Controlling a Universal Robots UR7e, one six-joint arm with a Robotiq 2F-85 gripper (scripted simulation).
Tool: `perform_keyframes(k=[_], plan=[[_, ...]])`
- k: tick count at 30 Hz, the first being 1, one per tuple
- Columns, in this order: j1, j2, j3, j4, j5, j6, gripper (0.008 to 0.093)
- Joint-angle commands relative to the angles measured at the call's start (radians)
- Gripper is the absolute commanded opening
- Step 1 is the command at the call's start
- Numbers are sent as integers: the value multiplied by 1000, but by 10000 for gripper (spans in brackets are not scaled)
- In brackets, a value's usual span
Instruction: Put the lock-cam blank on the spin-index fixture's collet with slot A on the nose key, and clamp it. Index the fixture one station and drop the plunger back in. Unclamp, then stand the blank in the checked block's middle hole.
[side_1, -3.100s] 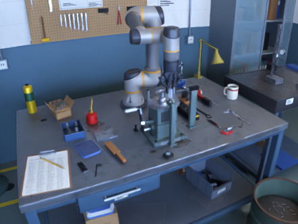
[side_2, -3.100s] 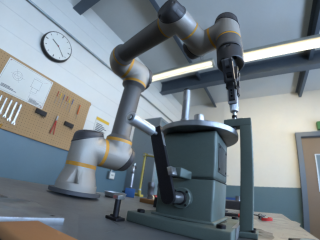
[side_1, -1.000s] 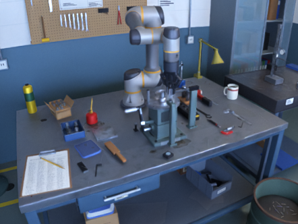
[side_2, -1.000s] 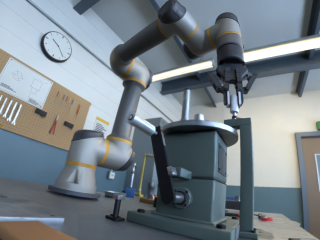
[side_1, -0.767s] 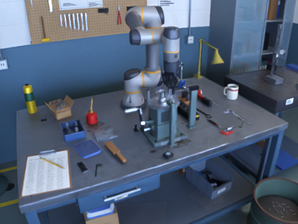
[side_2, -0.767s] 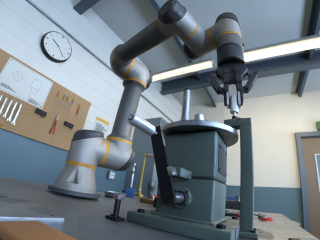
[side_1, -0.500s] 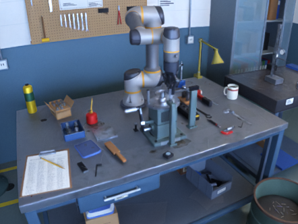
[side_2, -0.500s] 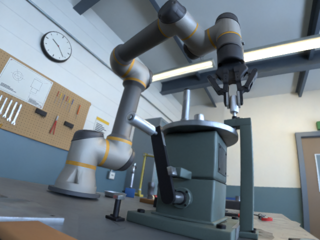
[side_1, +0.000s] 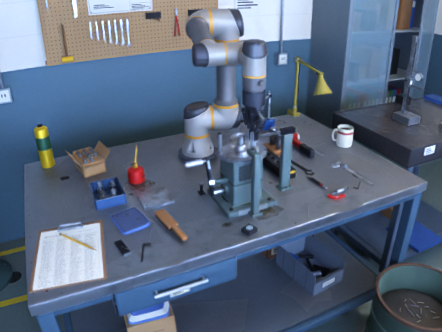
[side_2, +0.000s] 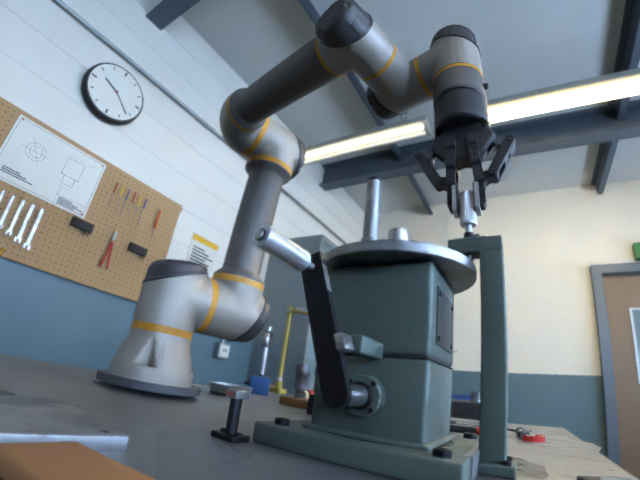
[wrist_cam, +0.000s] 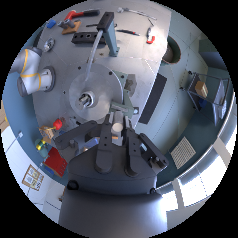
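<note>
At the middle of the bench stands the green spin-index fixture (side_1: 242, 180) with its round index plate (side_2: 400, 253) on top. A blank (wrist_cam: 85, 99) sits in the collet at the plate's centre. My gripper (side_2: 466, 199) is over the near post's arm at the plate's edge, open around the silver plunger knob (side_2: 468, 209) (wrist_cam: 117, 123). The black clamp lever (side_2: 323, 330) leans up on the fixture's side. The checked block (wrist_cam: 87, 38) with its holes lies behind the fixture.
A blue parts tray (side_1: 107, 192) sits to the left with a red oil can (side_1: 135, 172). A second green post (side_1: 286, 157) stands right of the fixture. A mug (side_1: 343, 135) and hand tools (side_1: 345, 170) lie on the right. A clipboard (side_1: 67, 255) is at the front left.
</note>
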Motion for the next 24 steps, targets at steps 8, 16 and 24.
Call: perform_keyframes(k=[8,16,24], plan=[[0,-4,-2,2,-1,0,105],[0,-4,-2,2,-1,0,265],[0,-4,-2,2,-1,0,425]])
